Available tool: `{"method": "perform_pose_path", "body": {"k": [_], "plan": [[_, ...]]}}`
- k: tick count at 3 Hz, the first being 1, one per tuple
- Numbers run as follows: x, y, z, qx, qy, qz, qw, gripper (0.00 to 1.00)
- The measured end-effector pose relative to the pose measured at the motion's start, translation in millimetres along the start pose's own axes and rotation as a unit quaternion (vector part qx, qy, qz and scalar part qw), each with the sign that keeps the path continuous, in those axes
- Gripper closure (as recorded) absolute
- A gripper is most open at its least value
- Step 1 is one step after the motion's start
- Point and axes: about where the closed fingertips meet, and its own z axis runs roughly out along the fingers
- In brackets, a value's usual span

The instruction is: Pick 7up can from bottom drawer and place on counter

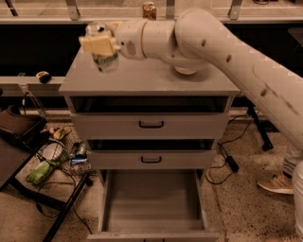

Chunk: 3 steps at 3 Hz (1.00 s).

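My gripper (100, 43) is over the left part of the counter (147, 78), shut on the 7up can (106, 61). The can has a silver top and a whitish body with green markings, and it hangs well above the counter's surface. The bottom drawer (152, 201) is pulled out at the foot of the cabinet and its grey tray holds nothing. My arm reaches in from the right and hides the middle of the counter's back part.
A brown-gold can (149, 10) stands at the counter's back edge. A white bowl (185, 71) is partly hidden under my arm. Two upper drawers with black handles (151, 124) are shut. A dark table (19, 142) and cluttered wires stand to the left. A person's shoe (277, 183) is at the right.
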Motion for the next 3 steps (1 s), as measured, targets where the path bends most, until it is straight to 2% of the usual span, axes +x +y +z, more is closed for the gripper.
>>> {"method": "perform_pose_path", "body": {"k": [1, 2, 3], "plan": [[-10.0, -62.9, 39.1, 0.056, 0.001, 0.009, 0.9984, 1.00], [4.4, -107.6, 64.8, 0.083, -0.004, 0.021, 0.9963, 1.00], [68.4, -157.7, 58.3, 0.102, -0.024, 0.059, 0.9927, 1.00]]}}
